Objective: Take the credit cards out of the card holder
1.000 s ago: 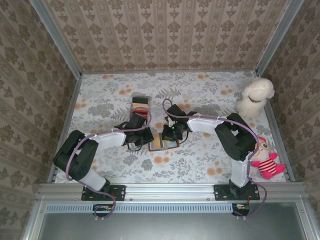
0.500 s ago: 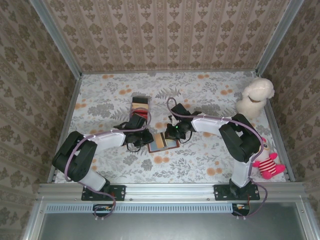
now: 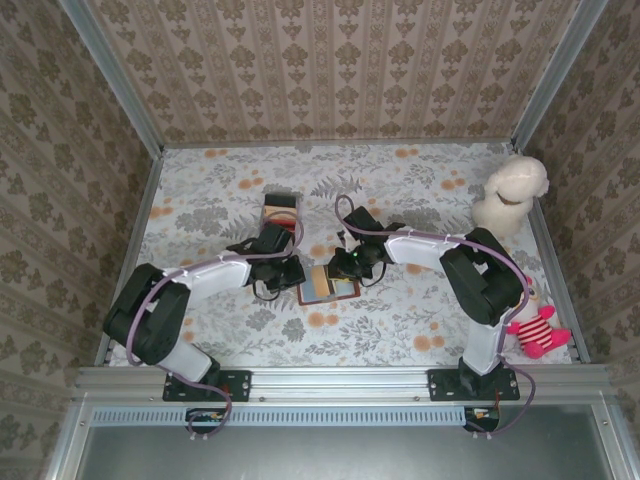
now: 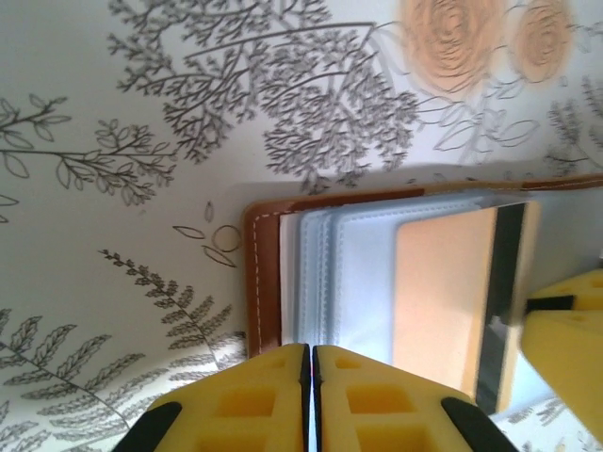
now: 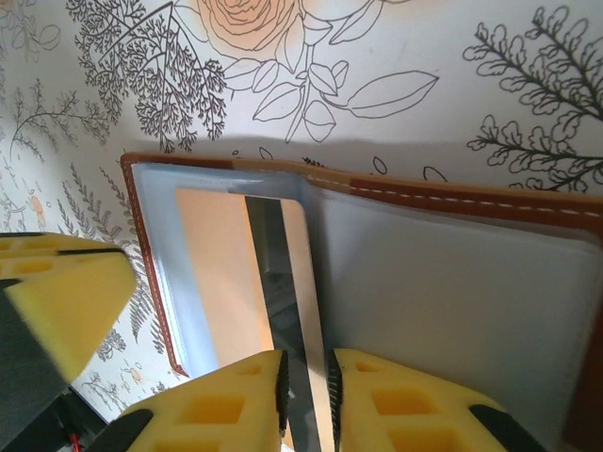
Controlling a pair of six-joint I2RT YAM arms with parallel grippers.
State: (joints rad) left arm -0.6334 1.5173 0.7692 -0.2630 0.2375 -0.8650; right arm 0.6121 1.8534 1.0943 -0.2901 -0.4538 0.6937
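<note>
The card holder [image 3: 328,285] is laid open near the middle of the desk [image 3: 420,190], between the two arms. In the right wrist view, the right pincer [image 5: 306,394] is seen slightly open at the near edge of a tan-orange card [image 5: 219,273] with a dark stripe [image 5: 268,264]. The rest of the card is lodged under a pale grey-blue sleeve [image 5: 155,202]. In the left wrist view, the left pincer [image 4: 309,377] is pressed together at the holder's near edge, where the stitched brown cover [image 4: 265,282] and the sleeves meet. Which layer is pinched cannot be told.

The step in hand is judged to be the drawing of this card out of its pocket. It is best drawn straight along the pocket's mouth and kept flat, so that its corners are not jammed against the stitching. The holder should be held firmly down and back by the left pincer, since it would otherwise be dragged along with the card. A slow, even pull is advised, because the grip is to be taken on a narrow strip of a smooth card and could slip. The card should be lifted only once it is free of the sleeve.
</note>
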